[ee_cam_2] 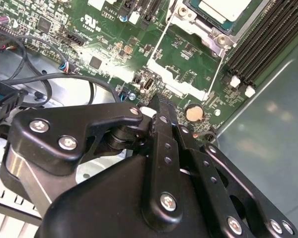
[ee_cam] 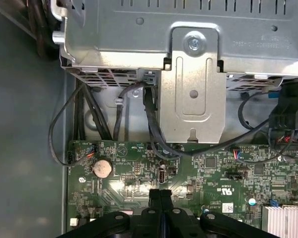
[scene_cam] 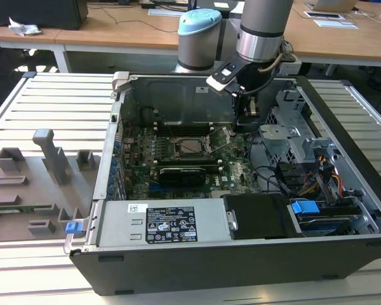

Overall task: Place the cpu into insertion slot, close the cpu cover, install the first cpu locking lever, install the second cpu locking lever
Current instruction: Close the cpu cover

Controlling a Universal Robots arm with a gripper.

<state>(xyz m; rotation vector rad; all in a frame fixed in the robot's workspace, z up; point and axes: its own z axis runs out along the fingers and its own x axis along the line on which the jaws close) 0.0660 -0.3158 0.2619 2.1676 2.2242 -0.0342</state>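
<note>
The cpu (ee_cam_2: 223, 9), a flat chip with a silvery top, lies in the socket on the green motherboard (ee_cam_2: 184, 54); in the exterior view the cpu (scene_cam: 192, 146) sits mid-board. A silvery frame, the cpu cover (ee_cam_2: 208, 30), stands open beside it. A thin wire locking lever (ee_cam_2: 156, 47) stands swung out beside the socket. My gripper (scene_cam: 241, 129) hangs over the board on the exterior view's right of the socket, apart from it. Both wrist views show its black fingers (ee_cam: 160, 197) pressed together with nothing between them.
The open computer case (scene_cam: 117, 127) holds a metal drive cage (ee_cam: 188, 49), black cables (ee_cam: 149, 124), a coin battery (ee_cam: 102, 168), memory slots (ee_cam_2: 268, 44), a black card (scene_cam: 184, 173) and a power supply (scene_cam: 165, 222). A grey fixture tray (scene_cam: 38, 178) lies left of the case.
</note>
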